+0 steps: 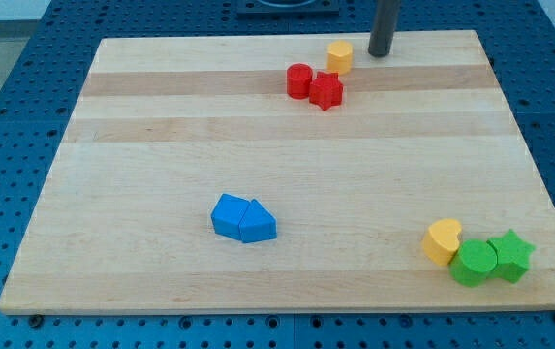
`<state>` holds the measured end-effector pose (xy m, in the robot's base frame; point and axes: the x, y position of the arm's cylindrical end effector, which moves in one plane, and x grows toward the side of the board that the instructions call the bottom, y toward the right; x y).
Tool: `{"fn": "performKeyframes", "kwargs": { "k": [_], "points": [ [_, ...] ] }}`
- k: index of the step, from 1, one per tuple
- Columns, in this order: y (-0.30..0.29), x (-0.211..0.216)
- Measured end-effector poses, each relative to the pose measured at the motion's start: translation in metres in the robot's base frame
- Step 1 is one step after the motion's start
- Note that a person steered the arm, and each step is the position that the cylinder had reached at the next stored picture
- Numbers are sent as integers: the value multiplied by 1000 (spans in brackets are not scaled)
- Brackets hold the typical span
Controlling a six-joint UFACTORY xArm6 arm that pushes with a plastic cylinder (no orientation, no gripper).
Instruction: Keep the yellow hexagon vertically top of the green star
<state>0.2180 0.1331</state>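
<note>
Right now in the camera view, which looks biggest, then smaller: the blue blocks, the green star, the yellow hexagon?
1. Blue blocks, two touching, biggest.
2. Green star.
3. Yellow hexagon, smallest, though it sits farthest from the camera, so unsure.

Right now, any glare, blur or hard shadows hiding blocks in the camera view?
Camera view: even, soft light, no glare on the board; shadows faint. My tip and the yellow hexagon at the view's top look slightly soft; the green star is sharp enough.
</note>
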Motion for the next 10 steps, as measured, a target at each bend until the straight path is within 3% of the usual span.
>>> {"fn": "performKeyframes", "kwargs": {
  "k": [4,8,10],
  "points": [
    [-92,-3],
    [124,196],
    [126,206]
  ]
}}
